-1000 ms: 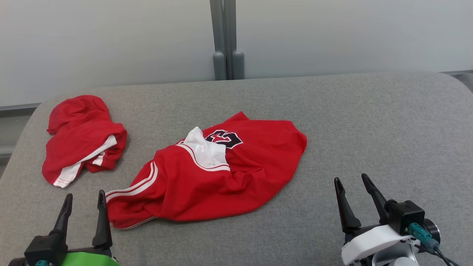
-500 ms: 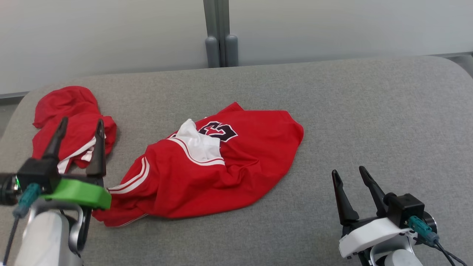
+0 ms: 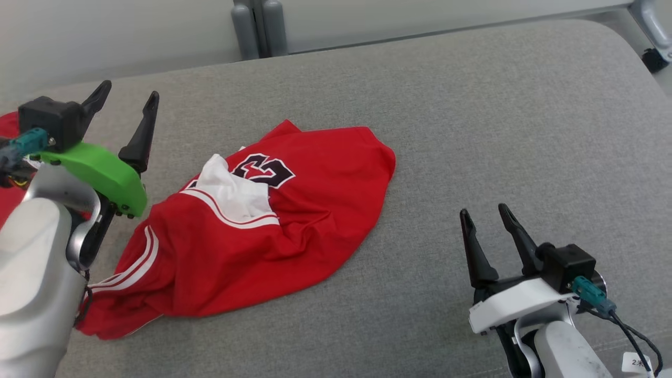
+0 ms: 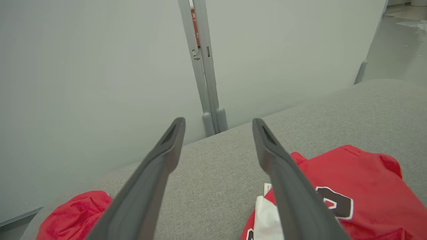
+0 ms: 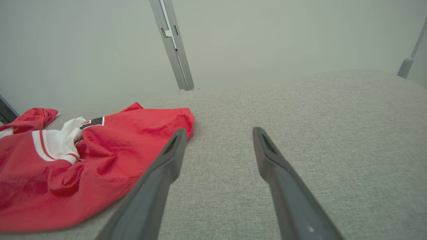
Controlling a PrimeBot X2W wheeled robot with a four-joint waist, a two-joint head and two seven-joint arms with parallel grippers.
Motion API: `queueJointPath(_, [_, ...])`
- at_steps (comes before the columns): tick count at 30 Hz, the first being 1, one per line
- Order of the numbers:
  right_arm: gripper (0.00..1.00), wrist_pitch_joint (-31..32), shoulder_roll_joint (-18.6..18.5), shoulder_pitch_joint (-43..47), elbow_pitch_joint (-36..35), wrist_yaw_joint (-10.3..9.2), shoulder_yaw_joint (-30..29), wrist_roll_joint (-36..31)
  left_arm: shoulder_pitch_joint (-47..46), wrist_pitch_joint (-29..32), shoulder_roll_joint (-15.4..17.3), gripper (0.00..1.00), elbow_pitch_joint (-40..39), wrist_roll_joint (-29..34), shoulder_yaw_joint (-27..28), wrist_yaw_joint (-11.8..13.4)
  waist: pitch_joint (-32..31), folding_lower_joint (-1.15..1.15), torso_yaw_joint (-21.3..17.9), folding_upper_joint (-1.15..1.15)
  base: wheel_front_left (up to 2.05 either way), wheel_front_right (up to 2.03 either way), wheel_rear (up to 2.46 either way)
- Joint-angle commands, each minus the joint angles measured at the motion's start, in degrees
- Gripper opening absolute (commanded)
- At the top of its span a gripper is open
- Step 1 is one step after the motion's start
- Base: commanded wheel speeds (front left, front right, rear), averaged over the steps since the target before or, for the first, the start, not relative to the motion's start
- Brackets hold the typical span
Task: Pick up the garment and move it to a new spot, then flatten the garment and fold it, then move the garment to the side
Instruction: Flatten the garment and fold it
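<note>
1. Grey fabric worktop (image 3: 472,105), pale wall panels behind, grey post (image 3: 260,26) at the seam.
2. Jersey (image 3: 294,220) lies crumpled left of centre on the worktop. It is red, with a dark number (image 3: 262,170) face up, white lining (image 3: 231,191) bunched beside it and white stripes (image 3: 131,262) at the near-left end.
3. Second red heap (image 4: 73,213) sits at the far left, apart from the jersey. I take the jersey as the task garment, but can't be sure.
4. Left hand (image 3: 130,89) is released, fingers spread and nothing between them. It hangs above the worktop at the left, and its wrist view looks along them at bare fabric between heap and jersey.
5. Right hand (image 3: 483,210) is released too and empty, low at the near right, well apart from the jersey's right edge.
6. Stage, judged: pick-up not yet begun, jersey untouched.
7. Handling, judged: thin, light, limp, probably a bit slick. It will sag and drape, and the layers may slide over each other. Not fragile.
8. Where to hold: the striped near-left end for my left hand, the far-right hem (image 3: 386,157) for my right. Two edge pinches should keep it spread for flattening.
9. Risks: a pinch into the middle bunch would lift a wad. Fingertips pressed low could catch the worktop's own fabric.
</note>
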Motion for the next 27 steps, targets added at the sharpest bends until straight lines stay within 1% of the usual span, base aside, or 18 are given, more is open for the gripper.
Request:
queueJointPath(1, [1.0,-0.49,-0.11,-1.6,0.05,-0.02,0.34,0.41,-1.68,1.21,1.27,1.0,0.73,-1.76,-1.46,0.06,3.6,0.0,-3.6,0.0,0.0,0.0,0.0])
queueJointPath(6, [1.0,-0.39,-0.07,-3.37,-0.73,-0.01,0.47,1.69,-5.22,8.54,4.98,1.0,3.37,-9.63,-8.86,0.06,5.88,0.0,-5.73,0.0,0.0,0.0,0.0])
queueJointPath(8, [1.0,-0.39,-0.09,-3.78,-0.86,-0.01,0.59,2.06,-5.77,11.22,5.84,1.0,4.31,-12.63,-11.37,0.06,6.52,0.0,-6.3,0.0,0.0,0.0,0.0])
queueJointPath(11, [1.0,-0.4,-0.09,-4.17,-0.9,-0.01,1.06,2.56,-7.2,14.01,7.42,1.0,5.78,-15.83,-14.47,0.06,7.22,0.0,-7.1,0.0,0.0,0.0,0.0])
queueJointPath(14, [1.0,-0.4,-0.1,-4.42,-0.75,-0.02,1.27,2.87,-7.99,16.83,8.26,1.0,7.06,-18.64,-18.08,0.06,7.54,0.0,-7.78,0.0,0.0,0.0,0.0])
queueJointPath(20, [1.0,-0.41,-0.1,-4.48,-0.91,-0.01,1.04,2.71,-9.5,20.0,9.49,1.0,8.31,-22.57,-23.55,0.06,7.68,0.0,-8.71,0.0,0.0,0.0,0.0])
queueJointPath(23, [1.0,-0.41,-0.09,-4.58,-0.97,-0.01,1.05,2.75,-10.26,20.9,10.23,1.0,10.05,-22.23,-25.79,0.06,7.77,0.0,-9.06,0.0,0.0,0.0,0.0])
queueJointPath(25, [1.0,-0.41,-0.1,-4.65,-0.98,-0.01,1.07,2.84,-10.59,21.65,9.99,1.0,11.23,-23.2,-26.85,0.05,7.82,0.0,-9.27,0.0,0.0,0.0,0.0])
queueJointPath(26, [1.0,-0.41,-0.1,-4.63,-1.02,-0.01,0.99,2.88,-10.73,22.16,9.88,0.96,11.85,-23.63,-27.23,0.05,7.82,0.0,-9.35,0.0,0.0,0.0,0.0])
queueJointPath(27, [1.0,-0.41,-0.1,-4.58,-1.05,-0.01,0.89,2.88,-10.85,22.42,9.75,0.45,12.23,-23.96,-27.57,0.06,7.83,0.0,-9.37,0.0,0.0,0.0,0.0])
